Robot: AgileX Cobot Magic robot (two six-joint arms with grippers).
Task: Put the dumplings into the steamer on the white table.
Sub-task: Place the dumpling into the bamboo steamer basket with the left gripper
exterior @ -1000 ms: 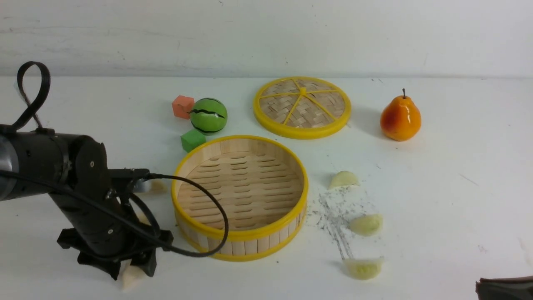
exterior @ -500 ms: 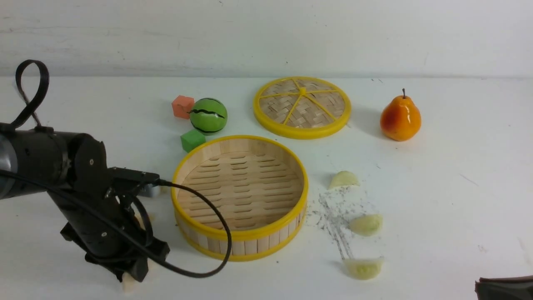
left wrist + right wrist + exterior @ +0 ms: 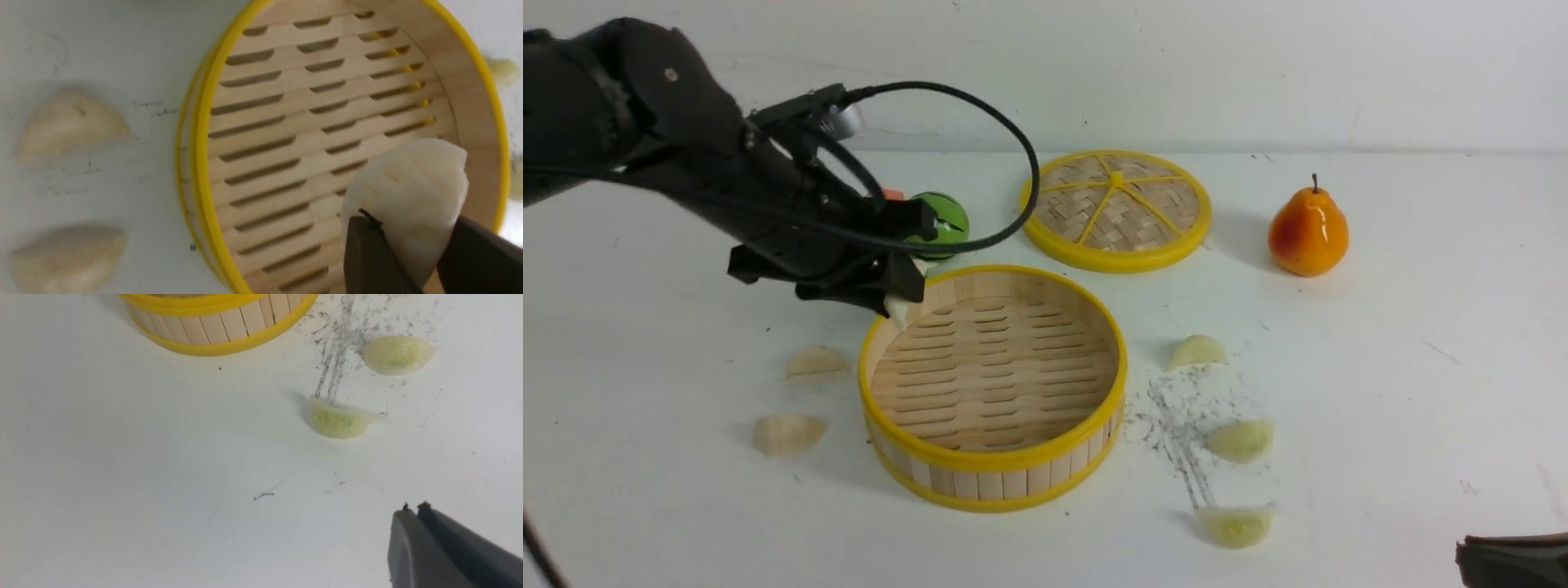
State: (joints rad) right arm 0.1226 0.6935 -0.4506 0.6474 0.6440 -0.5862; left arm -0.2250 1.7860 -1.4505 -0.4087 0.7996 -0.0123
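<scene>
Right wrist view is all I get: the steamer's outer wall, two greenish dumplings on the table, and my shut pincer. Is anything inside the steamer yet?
Observer: No. The front view looks down into the steamer, and its slatted floor is bare.
Operator: Then what is the left arm doing?
Observer: The left pincer is shut on a cream dumpling and holds it in the air just inside the steamer's left rim, not yet released.
</scene>
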